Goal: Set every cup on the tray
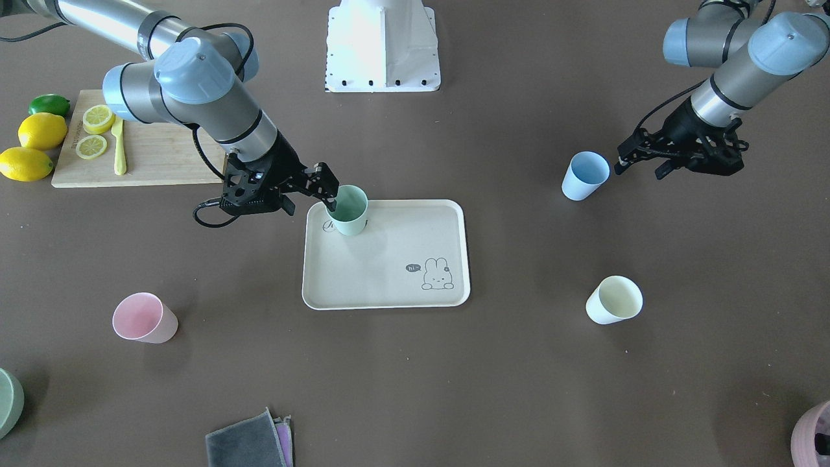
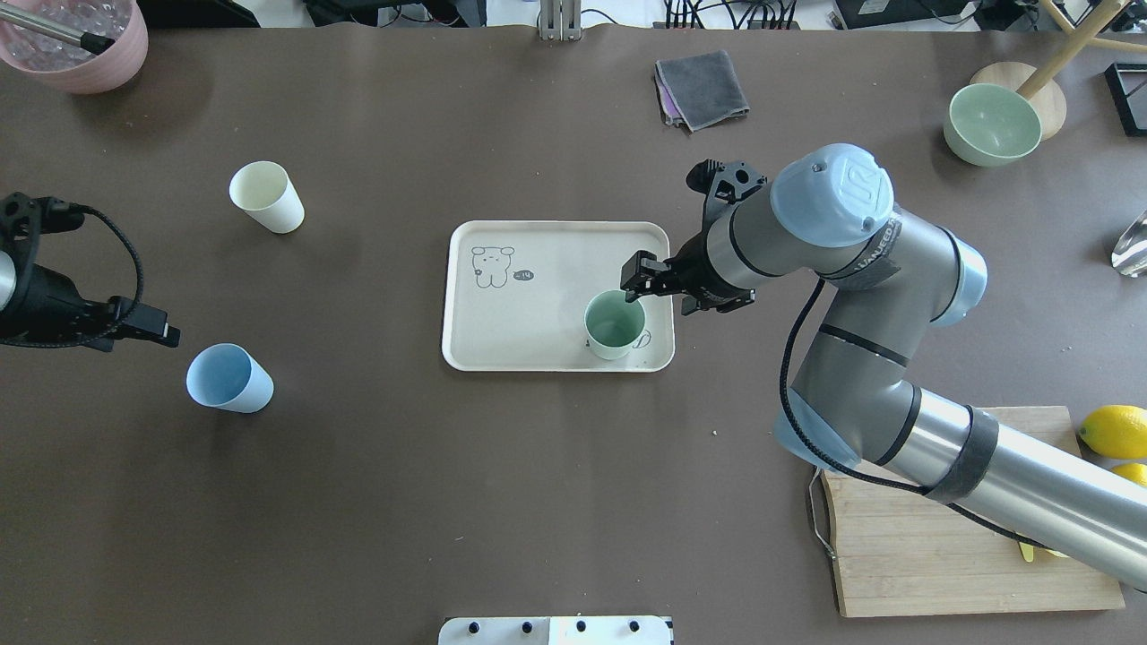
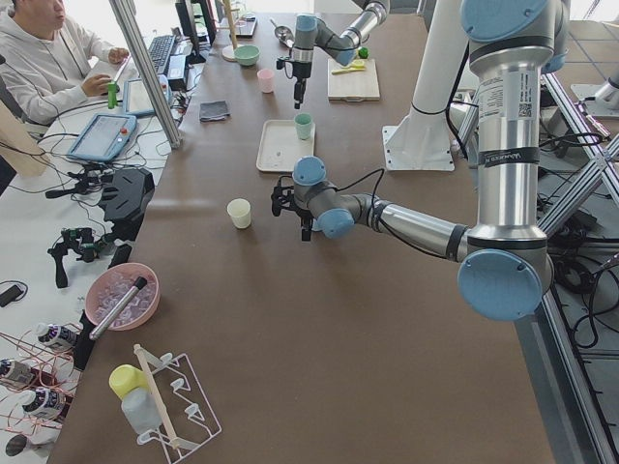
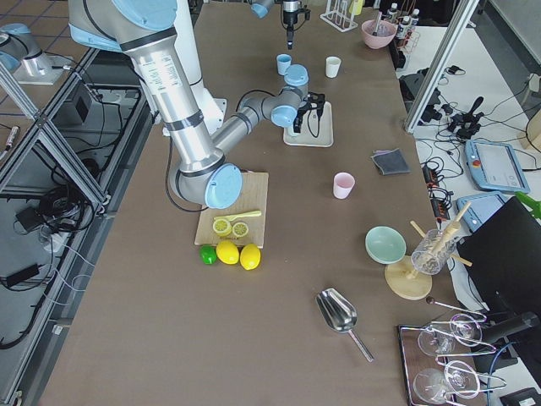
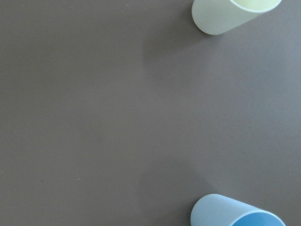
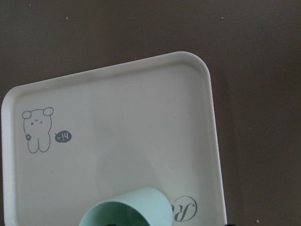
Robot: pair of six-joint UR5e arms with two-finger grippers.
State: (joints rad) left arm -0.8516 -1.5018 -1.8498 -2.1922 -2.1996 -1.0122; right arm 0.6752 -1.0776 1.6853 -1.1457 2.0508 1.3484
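Observation:
The beige tray [image 1: 389, 259] lies mid-table. The mint green cup [image 1: 350, 211] stands upright on its corner by the lettering. My right gripper [image 1: 310, 201] is open, with one finger inside the cup's rim and the other outside it. In the right wrist view the cup [image 6: 129, 209] is at the bottom edge. The light blue cup [image 1: 585, 175] stands on the table just off my open, empty left gripper [image 1: 639, 167]. The cream-yellow cup [image 1: 614, 299] and the pink cup [image 1: 144, 318] stand on the table, apart from the tray.
A wooden cutting board [image 1: 162, 162] with lemon slices and a yellow knife sits behind my right arm, with lemons [image 1: 42, 130] beside it. A folded grey cloth [image 1: 249, 441], a green bowl [image 2: 993, 124] and a pink bowl [image 2: 76, 40] stand along the far edge.

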